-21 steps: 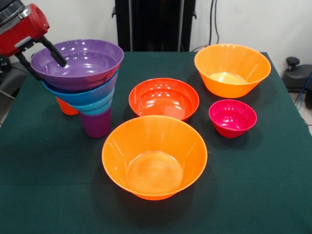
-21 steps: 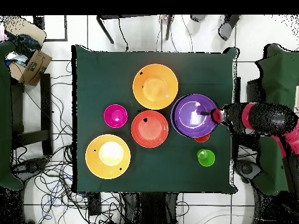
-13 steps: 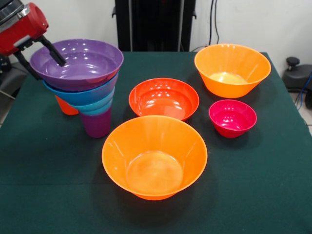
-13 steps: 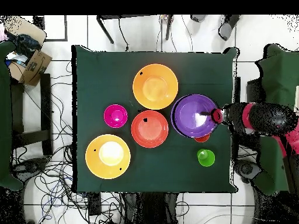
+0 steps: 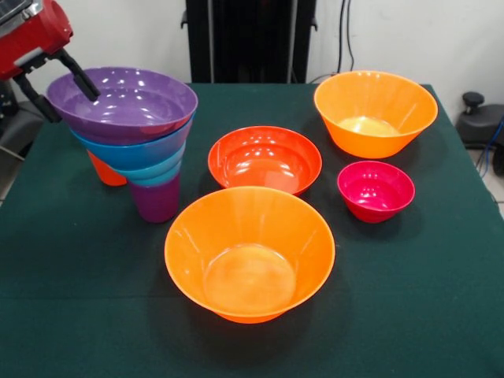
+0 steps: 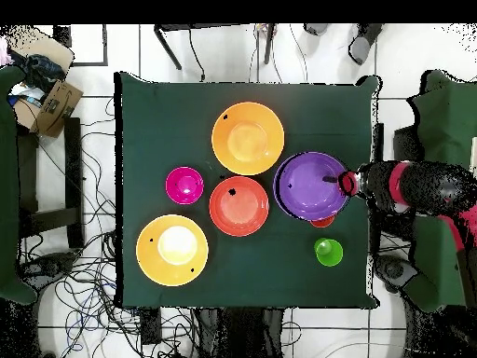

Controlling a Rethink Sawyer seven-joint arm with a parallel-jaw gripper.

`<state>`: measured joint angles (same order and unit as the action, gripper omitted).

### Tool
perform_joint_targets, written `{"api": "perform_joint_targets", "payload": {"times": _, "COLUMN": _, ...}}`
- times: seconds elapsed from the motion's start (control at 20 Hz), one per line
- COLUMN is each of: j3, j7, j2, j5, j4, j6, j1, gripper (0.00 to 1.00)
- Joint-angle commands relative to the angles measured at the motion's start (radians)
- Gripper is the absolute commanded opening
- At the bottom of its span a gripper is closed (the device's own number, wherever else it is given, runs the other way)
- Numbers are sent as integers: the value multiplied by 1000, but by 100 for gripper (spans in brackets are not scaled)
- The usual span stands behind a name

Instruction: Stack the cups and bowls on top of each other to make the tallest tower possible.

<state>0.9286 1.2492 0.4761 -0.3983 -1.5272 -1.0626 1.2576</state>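
Gripper (image 5: 75,109): open; black fingers (image 5: 79,75) spread and straddling the left rim of the purple bowl (image 5: 130,102), one inside and one outside, with a gap far wider than the bowl wall.
Near orange bowl (image 5: 249,252): loose on the table (image 5: 409,299), mouth up, probably the next piece for the stack.
Red-orange bowl (image 5: 264,157): mid-table, just beside the tower, mouth up.
Magenta bowl (image 5: 376,189): right of centre, well apart from the tower.
Tower (image 5: 134,150): left side of the table; a purple cup (image 5: 156,201) at the base, then teal, blue and purple bowls nested above it.
Tower axis: long axis vertical; every bowl opens upward and widens toward the top.
Orange cup (image 5: 104,172): behind the tower's base, mostly hidden.
Green cup (image 6: 328,252): near the tower, seen only from overhead.
Far orange bowl (image 5: 375,110): back right, mouth up.
Risk 1: the inner finger could hook the rim on withdrawal and tip the top-heavy stack off its narrow cup.
Risk 2: the purple bowl appears slightly off level; if so, added weight could slide it.
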Motion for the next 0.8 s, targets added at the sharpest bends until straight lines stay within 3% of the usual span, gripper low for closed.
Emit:
{"api": "perform_joint_targets", "payload": {"times": 0.05, "j3": -56, "j7": -21, "j2": 7, "j5": -35, "j4": -19, "j6": 29, "j1": -67, "gripper": 100}}
{"api": "perform_joint_targets", "payload": {"times": 0.8, "j3": -67, "j7": 24, "j2": 58, "j5": 5, "j4": -2, "j6": -5, "j1": -115, "gripper": 100}}
